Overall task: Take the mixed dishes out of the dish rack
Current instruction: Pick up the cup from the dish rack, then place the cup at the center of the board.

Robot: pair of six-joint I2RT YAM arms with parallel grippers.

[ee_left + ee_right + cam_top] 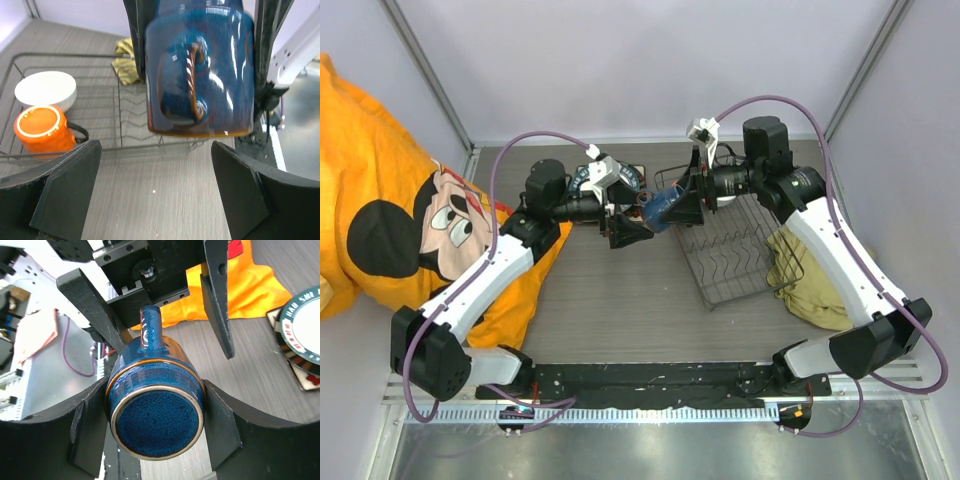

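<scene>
Two right fingers (222, 425) clamp the small dark-blue cup (200, 70) by its sides, so the right gripper (156, 400) holds it in the air above the table (610, 310), just left of the dish rack (730, 250). We see its long axis running along those fingers, base toward the right wrist, mouth outward, handle facing the left gripper (155, 152), whose jaws stand wide apart, clear of the cup.

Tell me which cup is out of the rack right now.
The dark-blue cup: the right gripper holds it in the air, just in front of the open left gripper. The orange mug sits in the rack beside the white bowl.
</scene>
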